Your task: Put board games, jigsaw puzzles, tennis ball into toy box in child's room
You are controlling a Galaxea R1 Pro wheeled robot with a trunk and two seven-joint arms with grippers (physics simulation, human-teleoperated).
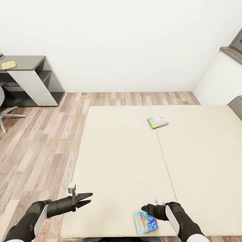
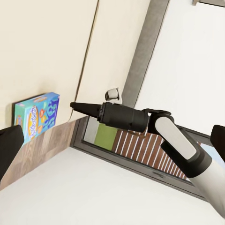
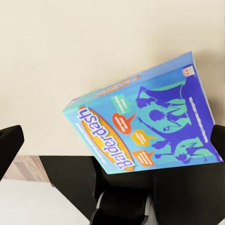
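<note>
Your right gripper hangs open just above the light blue board game on the bed. Your left gripper is open beside it; the green-edged game lies well apart.

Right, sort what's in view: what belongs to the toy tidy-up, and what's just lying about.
Job things:
- light blue board game, near edge of the bed, by the right gripper
- green-edged board game, further up the bed
- dark grey desk by the wall, small yellow item on top

Just there:
- chair
- wood floor

Bright, even light; faint shadows; wrist views perhaps distorted
</note>
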